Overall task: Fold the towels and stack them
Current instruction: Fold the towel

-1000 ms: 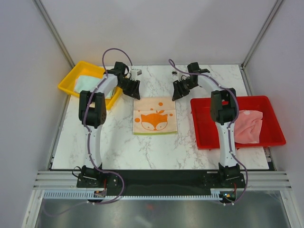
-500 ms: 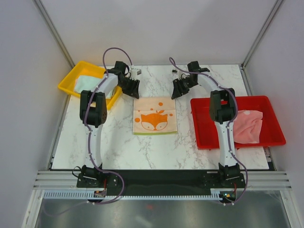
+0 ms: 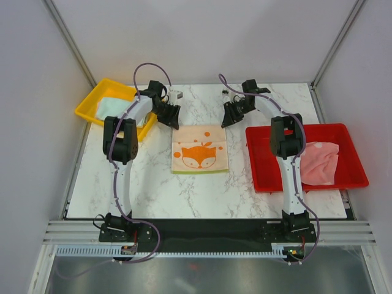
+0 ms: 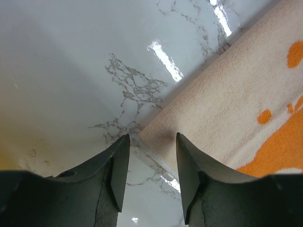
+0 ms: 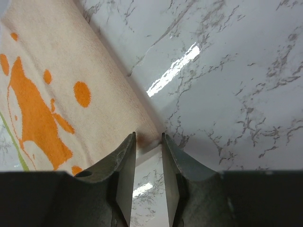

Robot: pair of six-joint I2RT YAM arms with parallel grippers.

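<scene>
straddling a corner of the cream towel point(image 4: 227, 104), left gripper point(image 4: 151, 137) stands spread. right gripper point(image 5: 148, 136) is narrow at another corner; pinching or not, i cannot tell.

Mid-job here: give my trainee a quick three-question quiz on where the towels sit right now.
1. Which towel lies in the red tray? A grey, B pink, C cream.
2. True or false: the fox-print towel lies inside the yellow tray.
3. Fill in: the yellow tray holds a ____ towel.
Key: 1 B, the pink towel. 2 false, it lies flat on the table between the trays. 3 a mint green towel.
</scene>
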